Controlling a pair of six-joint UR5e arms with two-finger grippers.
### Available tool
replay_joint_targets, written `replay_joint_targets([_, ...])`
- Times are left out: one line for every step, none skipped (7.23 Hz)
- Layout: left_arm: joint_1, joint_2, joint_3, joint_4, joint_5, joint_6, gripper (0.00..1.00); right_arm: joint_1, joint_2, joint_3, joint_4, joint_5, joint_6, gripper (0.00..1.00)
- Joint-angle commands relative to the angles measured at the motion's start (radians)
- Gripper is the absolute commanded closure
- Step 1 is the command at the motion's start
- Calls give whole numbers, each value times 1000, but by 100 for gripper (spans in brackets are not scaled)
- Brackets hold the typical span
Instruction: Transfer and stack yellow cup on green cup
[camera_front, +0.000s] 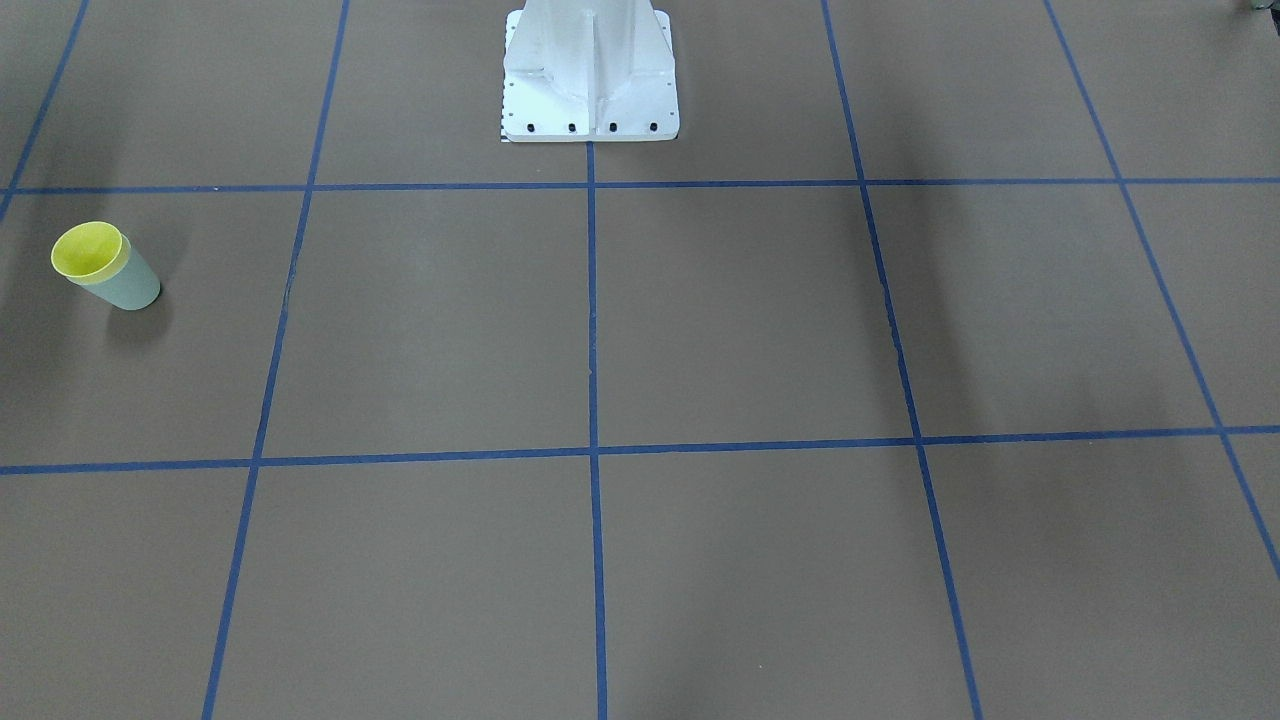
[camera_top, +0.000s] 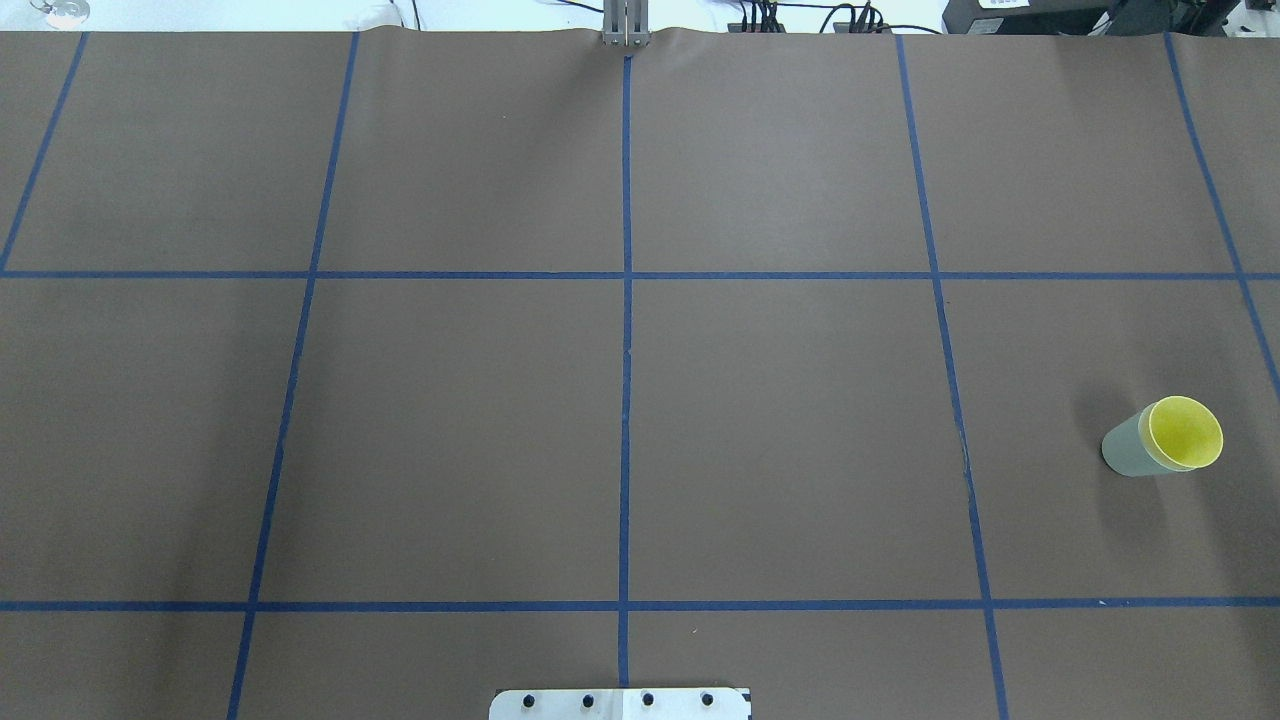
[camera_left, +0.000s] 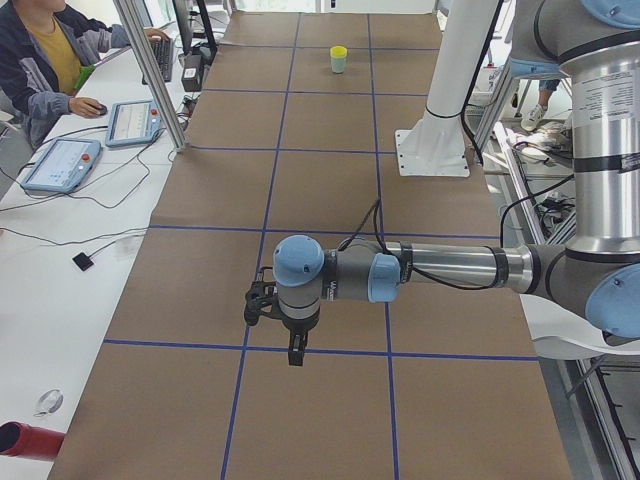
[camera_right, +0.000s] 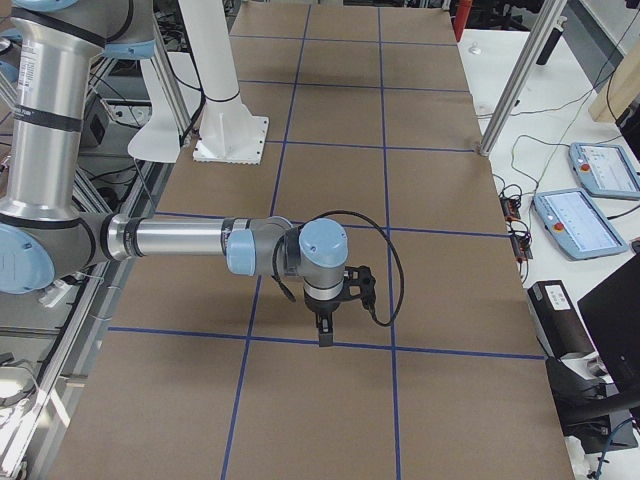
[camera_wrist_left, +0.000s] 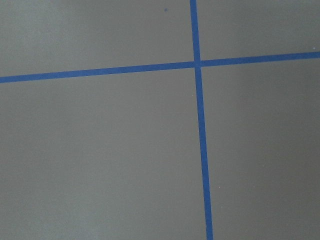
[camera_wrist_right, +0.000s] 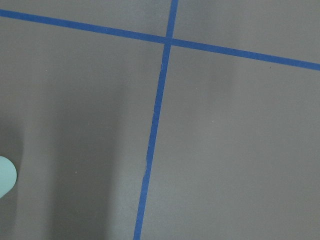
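The yellow cup (camera_front: 88, 250) sits nested inside the green cup (camera_front: 128, 287), upright on the brown table on the robot's right side. Only its rim and inside show. The overhead view shows the same yellow cup (camera_top: 1185, 432) inside the green cup (camera_top: 1125, 450). The pair is small at the far end in the exterior left view (camera_left: 339, 58). My left gripper (camera_left: 292, 352) hangs above the table, far from the cups; I cannot tell whether it is open. My right gripper (camera_right: 324, 331) also hangs above the table; I cannot tell whether it is open. A pale green sliver (camera_wrist_right: 6, 176) shows at the right wrist view's left edge.
The white robot pedestal (camera_front: 590, 70) stands at the table's middle back edge. Blue tape lines (camera_top: 626, 400) divide the brown table. An operator (camera_left: 40, 50) sits at a side bench with teach pendants (camera_left: 60, 163).
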Motion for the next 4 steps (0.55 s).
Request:
replay_joint_targets([0, 1, 2, 1, 0, 0, 0, 1, 0, 0, 0, 0, 0, 0])
replay_joint_targets([0, 1, 2, 2, 0, 0, 0, -1, 0, 0, 0, 0, 0, 0])
replay_joint_targets([0, 5, 2, 0, 0, 0, 0, -1, 0, 0, 0, 0, 0, 0])
replay_joint_targets([0, 7, 0, 0, 0, 0, 0, -1, 0, 0, 0, 0, 0, 0])
